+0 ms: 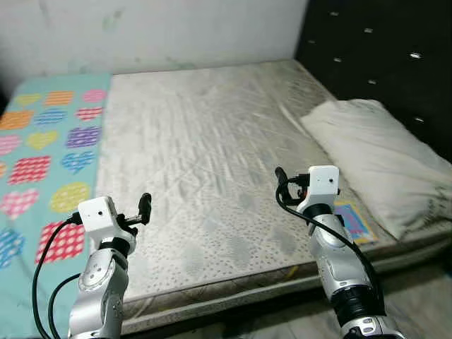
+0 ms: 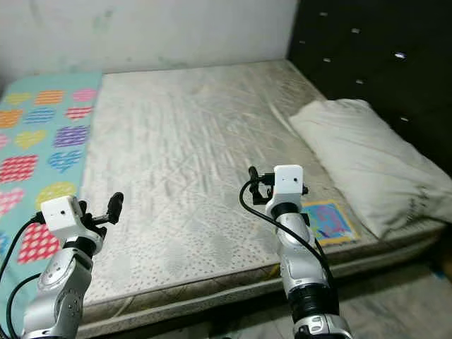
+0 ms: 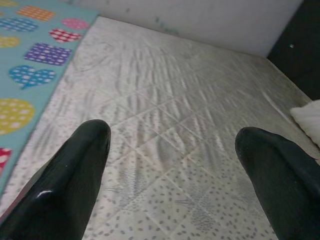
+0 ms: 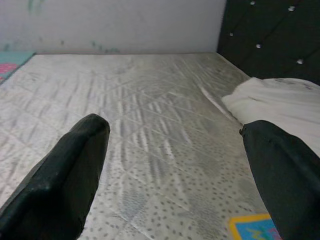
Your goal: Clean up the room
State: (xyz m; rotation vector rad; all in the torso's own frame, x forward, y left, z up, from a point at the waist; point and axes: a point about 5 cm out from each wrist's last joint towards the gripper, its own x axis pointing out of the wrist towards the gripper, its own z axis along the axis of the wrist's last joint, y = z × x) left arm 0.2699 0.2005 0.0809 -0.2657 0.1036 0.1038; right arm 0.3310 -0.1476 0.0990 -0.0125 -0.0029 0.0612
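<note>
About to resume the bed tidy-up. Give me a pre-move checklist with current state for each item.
1. Left gripper empty and open: ok, fingers spread wide in its wrist view, nothing between them.
2. Right gripper empty and open: ok, same in its wrist view.
3. Both grippers clear of the mattress: ok, both are raised above its near edge.
4. Pillow located: ok, at the robot's right by the dark headboard.
5. Heart-print sheet located: ok, lies flat along the left of the bed.
6. Small colourful flat item by the pillow's near end identified: cannot tell what it is.
</note>
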